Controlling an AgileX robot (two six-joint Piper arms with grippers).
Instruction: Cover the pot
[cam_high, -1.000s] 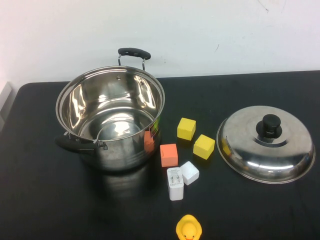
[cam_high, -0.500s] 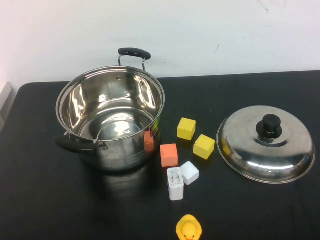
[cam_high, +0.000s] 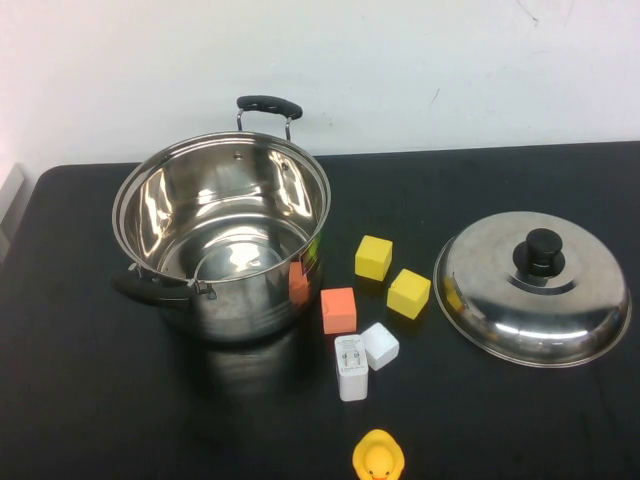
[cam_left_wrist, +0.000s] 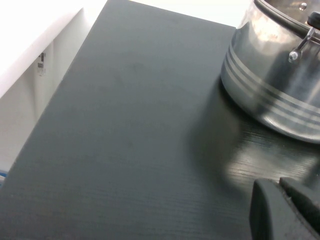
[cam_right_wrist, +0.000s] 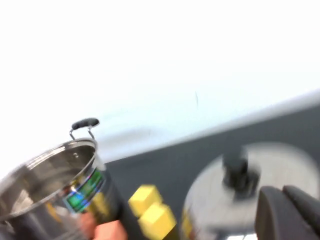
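The large steel pot (cam_high: 240, 300) stands open and empty at the table's left, its black handles at the far side and near left. The domed steel lid (cam_high: 500, 295) with a black knob (cam_high: 541, 250) lies on the table at the right. Neither gripper shows in the high view. In the left wrist view my left gripper (cam_left_wrist: 280, 187) is shut and empty, high over bare table beside the pot (cam_left_wrist: 270, 85). In the right wrist view my right gripper (cam_right_wrist: 282, 192) is shut and empty, near the lid (cam_right_wrist: 215, 200), with the pot (cam_right_wrist: 55, 175) farther off.
Between pot and lid lie two yellow blocks (cam_high: 373, 257) (cam_high: 408, 293), an orange block (cam_high: 338, 310), a white block (cam_high: 380, 345) and a white charger (cam_high: 350, 367). A yellow rubber duck (cam_high: 378, 458) sits at the front edge. A white wall stands behind the black table (cam_high: 100, 400).
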